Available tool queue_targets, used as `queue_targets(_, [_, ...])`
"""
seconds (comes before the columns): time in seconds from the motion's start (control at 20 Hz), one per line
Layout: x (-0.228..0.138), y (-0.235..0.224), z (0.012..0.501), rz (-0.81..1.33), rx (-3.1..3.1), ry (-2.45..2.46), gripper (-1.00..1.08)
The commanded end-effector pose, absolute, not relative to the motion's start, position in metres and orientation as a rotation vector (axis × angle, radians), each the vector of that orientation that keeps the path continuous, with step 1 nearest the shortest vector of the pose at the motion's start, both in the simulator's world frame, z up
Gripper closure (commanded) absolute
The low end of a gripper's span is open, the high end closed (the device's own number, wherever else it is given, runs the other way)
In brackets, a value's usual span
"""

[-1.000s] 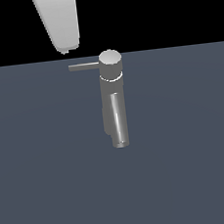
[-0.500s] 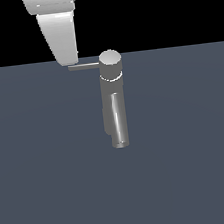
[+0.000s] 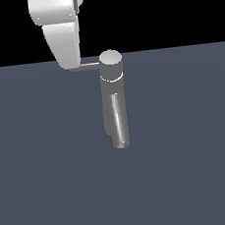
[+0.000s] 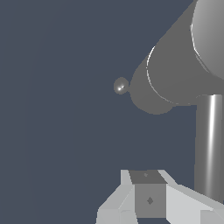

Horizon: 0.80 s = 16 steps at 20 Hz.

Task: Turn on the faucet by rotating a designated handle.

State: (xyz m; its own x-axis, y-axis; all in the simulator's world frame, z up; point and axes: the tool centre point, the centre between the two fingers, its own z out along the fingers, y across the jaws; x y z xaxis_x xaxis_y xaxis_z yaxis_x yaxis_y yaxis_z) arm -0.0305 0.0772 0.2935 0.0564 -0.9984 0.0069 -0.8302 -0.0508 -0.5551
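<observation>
The grey faucet (image 3: 114, 92) stands upright with its round cap (image 3: 111, 60) on top and its tube spout (image 3: 118, 119) pointing toward the camera. The handle (image 3: 90, 65), a thin rod, sticks out of the cap toward the exterior view's left. The tip of my white arm (image 3: 62, 36) covers the rod's outer end. In the wrist view the handle's rounded end (image 4: 121, 85) shows end-on beside the large faucet body (image 4: 175, 74). My gripper (image 4: 148, 175) sits a little off that end, its fingers (image 4: 149, 199) together with nothing between them.
The faucet stands on a flat dark blue-grey floor (image 3: 191, 174) that runs out to every side. Black background lies behind it. Nothing else stands near the faucet.
My arm has come down from above until its tip covers the outer end of the handle. The handle and faucet have not visibly turned.
</observation>
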Motion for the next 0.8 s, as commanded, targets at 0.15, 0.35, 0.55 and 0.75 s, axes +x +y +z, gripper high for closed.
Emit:
queue_targets(0.15, [-0.027, 0.076, 0.292, -0.567, -1.918, 1.843, 1.08])
queue_targets(0.35, [-0.027, 0.076, 0.292, -0.568, -1.917, 1.844, 1.08])
queue_targets(0.55, [-0.029, 0.076, 0.291, -0.568, -1.917, 1.844, 1.08])
queue_targets(0.75, [-0.039, 0.076, 0.284, -0.568, -1.917, 1.844, 1.08])
